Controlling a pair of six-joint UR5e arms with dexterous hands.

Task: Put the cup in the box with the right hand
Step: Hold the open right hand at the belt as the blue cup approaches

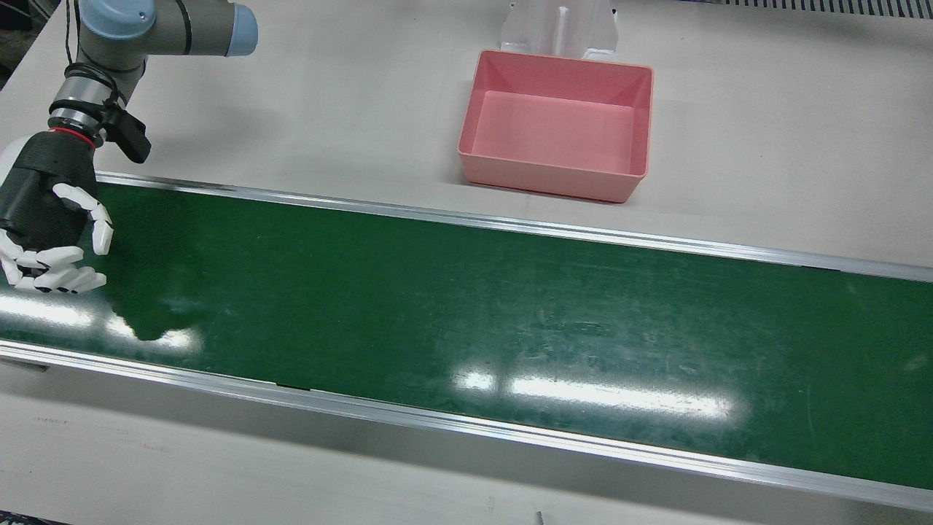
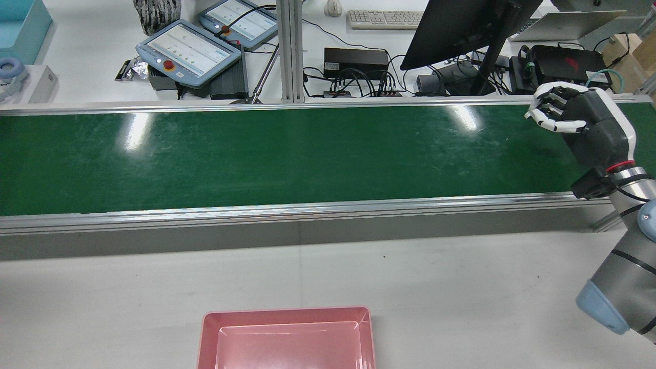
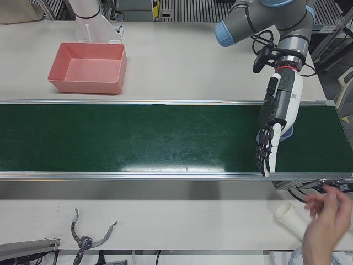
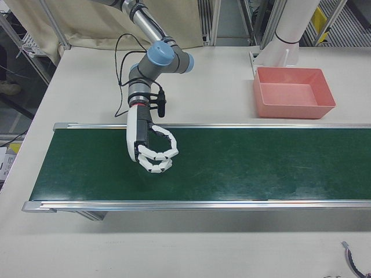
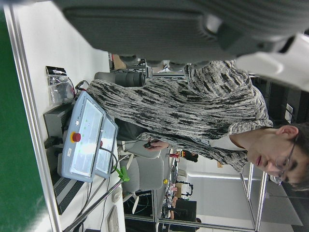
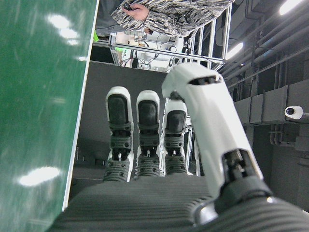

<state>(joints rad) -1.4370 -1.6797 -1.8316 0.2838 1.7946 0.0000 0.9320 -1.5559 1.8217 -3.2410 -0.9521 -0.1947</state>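
The pink box (image 1: 543,175) stands empty on the white table behind the green belt (image 1: 466,313); it also shows in the rear view (image 2: 287,313) and the right-front view (image 4: 293,109). My right hand (image 4: 148,147) hovers over the belt's end, fingers loosely curled, holding nothing; it also shows in the front view (image 1: 47,219) and the rear view (image 2: 579,120). My left hand (image 3: 276,121) hangs over the belt's other end with its fingers straight and apart. A bluish round thing (image 3: 288,131) lies on the belt, mostly hidden behind that hand; I cannot tell whether it is a cup.
White paper cups (image 3: 290,216) lie on the front table next to a person's hand (image 3: 328,221). A metal tool (image 3: 83,237) lies at the front left. Teach pendants (image 2: 189,51) and a monitor (image 2: 461,25) stand beyond the belt. A person (image 5: 193,111) sits there.
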